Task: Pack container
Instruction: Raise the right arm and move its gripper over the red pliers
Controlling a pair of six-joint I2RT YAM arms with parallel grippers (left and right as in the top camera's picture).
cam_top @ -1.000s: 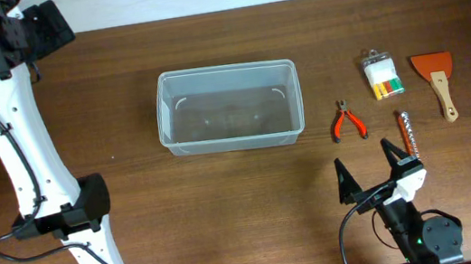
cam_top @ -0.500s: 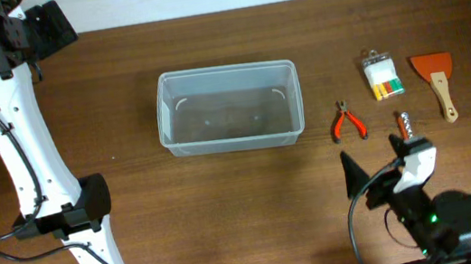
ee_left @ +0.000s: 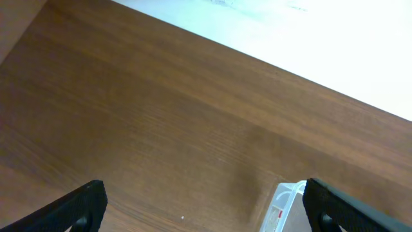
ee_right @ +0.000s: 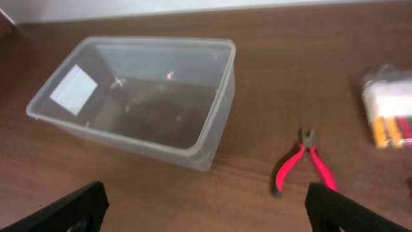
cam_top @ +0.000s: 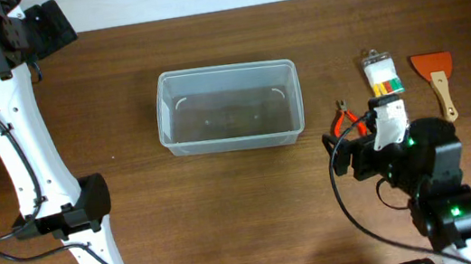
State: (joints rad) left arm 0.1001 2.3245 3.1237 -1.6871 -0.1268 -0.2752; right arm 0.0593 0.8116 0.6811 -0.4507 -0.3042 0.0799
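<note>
The container [cam_top: 224, 71], a clear rectangular tub, stands in the middle of the brown table with nothing inside. In the right wrist view the container [ee_right: 154, 41] lies ahead to the left and red-handled pliers [ee_right: 308, 164] lie ahead to the right. My right gripper [cam_top: 351, 137] hangs open just right of the tub, over the pliers [cam_top: 343, 116], holding nothing; the pliers' handles show by its right finger. My left gripper [cam_top: 51, 27] is far off at the table's back left corner, open and holding nothing. A corner of the container [ee_left: 287, 193] shows by its right finger [ee_left: 347, 207].
At the right rear lie a clear pack of coloured markers [cam_top: 382, 74] and a scraper [cam_top: 436, 78] with an orange blade and wooden handle. The left arm's white links [cam_top: 24, 151] run down the table's left side. The back edge meets a white wall.
My right arm has moved away from the front edge toward the pliers and now covers the thin tool that lay beside them. The left arm has not moved.
</note>
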